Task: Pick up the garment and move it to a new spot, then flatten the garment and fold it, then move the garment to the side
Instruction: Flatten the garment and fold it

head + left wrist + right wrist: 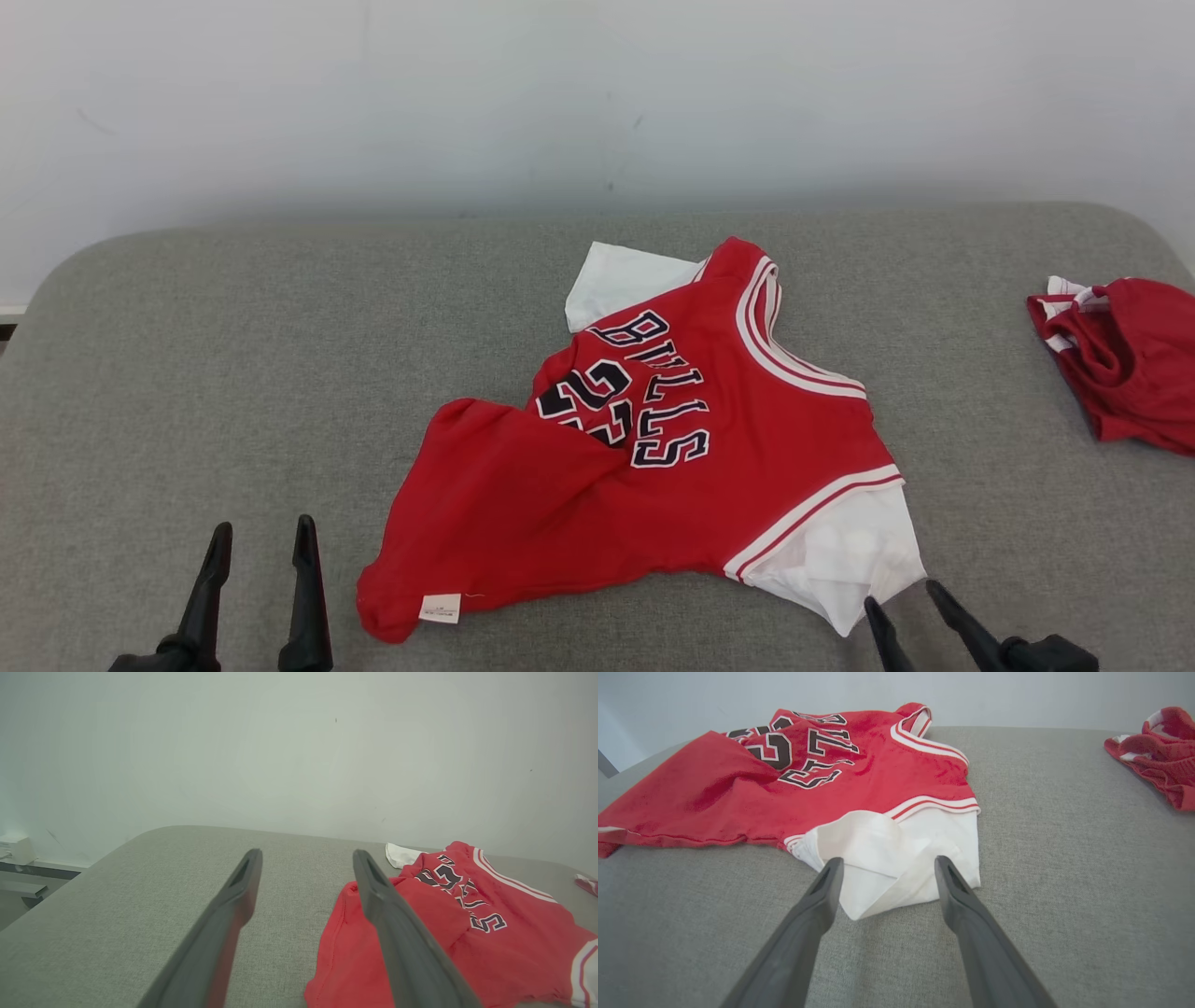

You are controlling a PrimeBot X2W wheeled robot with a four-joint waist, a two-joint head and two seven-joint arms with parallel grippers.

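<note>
One red cloth basketball jersey with white sleeves (672, 467): where does it lie?
Mid grey padded tabletop (187, 373), hem near-left, collar far-right.
Which arm is nearer?
Its right gripper (900, 595), fingers spread just at the near sleeve (840, 560) tip. Its left gripper (263, 524), also spread, stands beside the hem, apart.

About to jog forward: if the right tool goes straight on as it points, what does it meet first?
Most likely the white sleeve of the jersey, lying ahead of the open right tool; its height above the fabric is unclear.
</note>
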